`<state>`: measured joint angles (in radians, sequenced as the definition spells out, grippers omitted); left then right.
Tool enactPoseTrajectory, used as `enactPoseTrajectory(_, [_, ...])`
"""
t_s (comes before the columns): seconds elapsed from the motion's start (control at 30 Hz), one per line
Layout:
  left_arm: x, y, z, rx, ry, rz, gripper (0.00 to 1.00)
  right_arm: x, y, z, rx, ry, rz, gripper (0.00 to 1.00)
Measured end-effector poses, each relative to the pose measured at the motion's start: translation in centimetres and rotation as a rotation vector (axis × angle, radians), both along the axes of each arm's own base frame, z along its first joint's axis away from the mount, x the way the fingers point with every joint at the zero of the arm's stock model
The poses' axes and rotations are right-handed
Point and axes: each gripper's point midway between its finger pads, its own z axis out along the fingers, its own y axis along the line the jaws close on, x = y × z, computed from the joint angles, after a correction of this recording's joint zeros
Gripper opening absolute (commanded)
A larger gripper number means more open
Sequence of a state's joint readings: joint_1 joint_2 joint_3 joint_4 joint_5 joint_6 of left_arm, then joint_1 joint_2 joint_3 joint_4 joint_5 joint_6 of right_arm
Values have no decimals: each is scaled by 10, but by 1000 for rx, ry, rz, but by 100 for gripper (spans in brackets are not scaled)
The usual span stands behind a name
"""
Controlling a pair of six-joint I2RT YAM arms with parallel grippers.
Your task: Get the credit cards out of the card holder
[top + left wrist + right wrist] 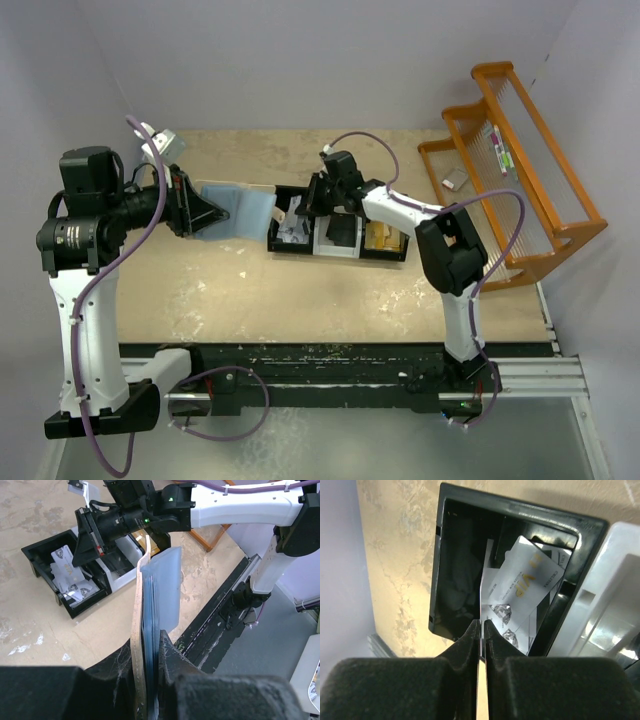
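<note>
My left gripper [205, 215] [145, 647] is shut on the card holder [238, 210] [162, 590]. It holds it off the table, tan face on one side and pale blue pockets fanned on the other. My right gripper [300, 212] [481, 625] hangs over the left compartment of the black tray [275, 247] [439, 555]. Its fingers are pinched on a thin credit card [481, 605] seen edge-on. Loose credit cards [525, 585] [70, 572] lie piled in that compartment, one printed with "VIP".
The tray's middle compartment [337, 235] looks white and its right one holds something yellow [381, 237]. An orange wooden rack [520, 170] stands at the far right with a small pale item [455, 180] beside it. The right arm [240, 505] reaches across the tray from the right.
</note>
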<state>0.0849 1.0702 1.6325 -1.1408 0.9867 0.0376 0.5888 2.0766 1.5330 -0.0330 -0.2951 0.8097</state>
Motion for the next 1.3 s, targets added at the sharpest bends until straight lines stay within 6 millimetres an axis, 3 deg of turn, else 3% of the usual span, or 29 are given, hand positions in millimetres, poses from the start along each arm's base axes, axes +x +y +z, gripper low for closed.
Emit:
enactPoseTrajectory(0.17, [-1, 0, -1, 1, 5, 3, 1, 1, -5, -1, -29, -4, -5, 46])
enactPoseTrajectory(0.3, [-2, 0, 1, 0, 0, 1, 1, -2, -7, 7, -38, -13, 2, 60])
enactPoseTrajectory(0.4, [-4, -2, 5, -13, -2, -6, 1, -11, -13, 25, -46, -27, 14, 68])
enactPoseTrajectory(0.5, [-5, -4, 8, -32, -2, -17, 1, -19, -22, 51, -43, -70, 15, 78])
enactPoseTrajectory(0.7, [-9, -9, 14, -63, 1, -46, 2, -39, -33, 139, 47, -236, 41, 92])
enactPoseTrajectory(0.93, [-14, -13, 20, -101, 12, -75, 2, -95, -49, 235, 218, -442, 134, 100])
enactPoseTrajectory(1.13, [-24, -23, 34, -175, 25, -148, 3, -153, -53, 279, 421, -559, 275, 100])
enactPoseTrajectory(1.3, [-41, -32, 49, -263, 38, -276, 4, -205, -33, 306, 594, -637, 448, 100])
